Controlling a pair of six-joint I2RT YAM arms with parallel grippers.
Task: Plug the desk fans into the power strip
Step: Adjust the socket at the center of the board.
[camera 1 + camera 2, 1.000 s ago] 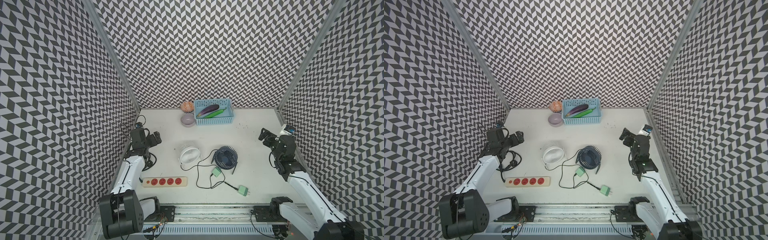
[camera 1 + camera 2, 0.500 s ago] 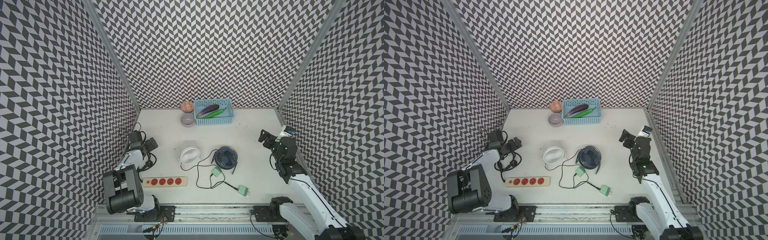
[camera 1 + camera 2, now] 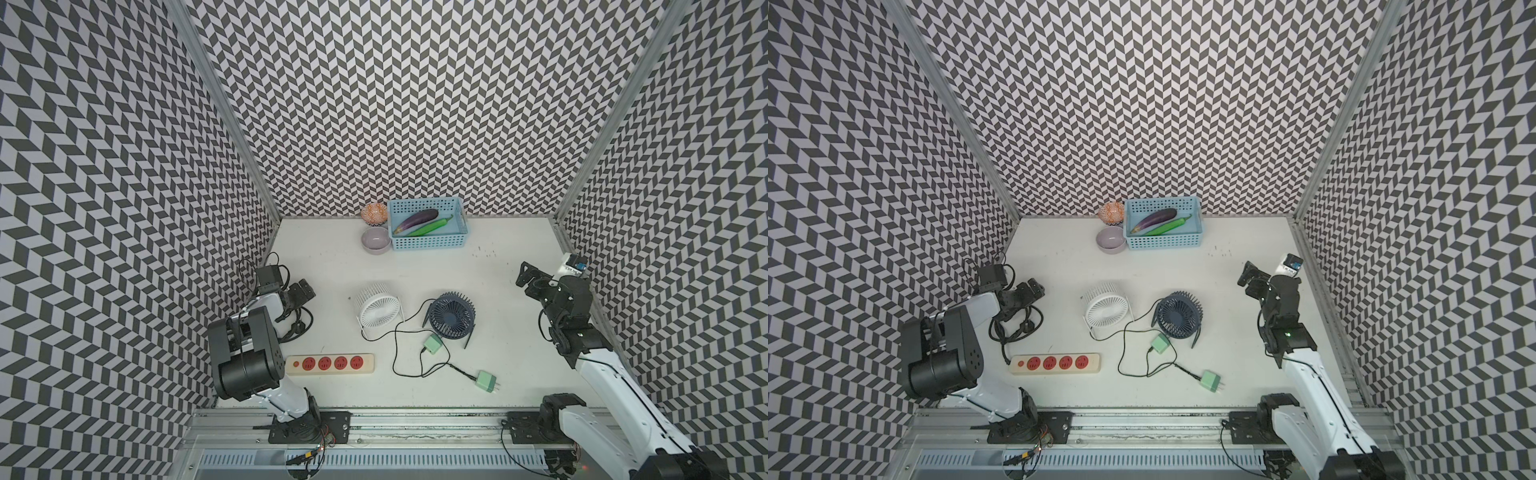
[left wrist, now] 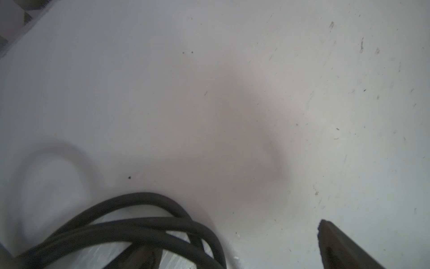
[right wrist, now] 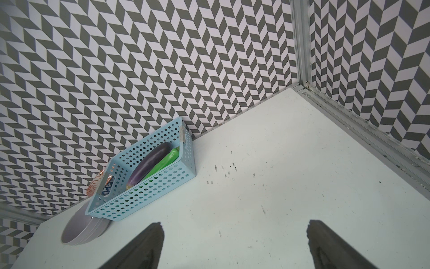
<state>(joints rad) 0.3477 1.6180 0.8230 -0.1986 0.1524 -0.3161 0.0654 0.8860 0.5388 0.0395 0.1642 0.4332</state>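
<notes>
Left wrist view shows the coiled black cord [image 4: 149, 228] close under the camera and one finger [image 4: 337, 246] of the left gripper; the other finger I cannot make out there. In both top views the left gripper [image 3: 302, 291] [image 3: 1030, 289] stands wide open with nothing in it, low over the cord coil at the left edge of the table [image 3: 519, 374]. Compared with one second ago, the left arm is folded back: its elbow is now raised high near the front left corner, and the gripper sits lower. The right gripper [image 5: 235, 228] is also fully open and empty, over bare table on the right side; it has shifted only slightly. The power strip [image 3: 330, 364] lies flat near the front left, in the same place, all four red sockets free. The white desk fan [image 3: 379, 307] and the dark blue desk fan [image 3: 451, 313] have not moved. A green plug [image 3: 433, 344] lies just beside the blue fan and a second green plug [image 3: 487, 381] nearer the front, both apart from the strip.
</notes>
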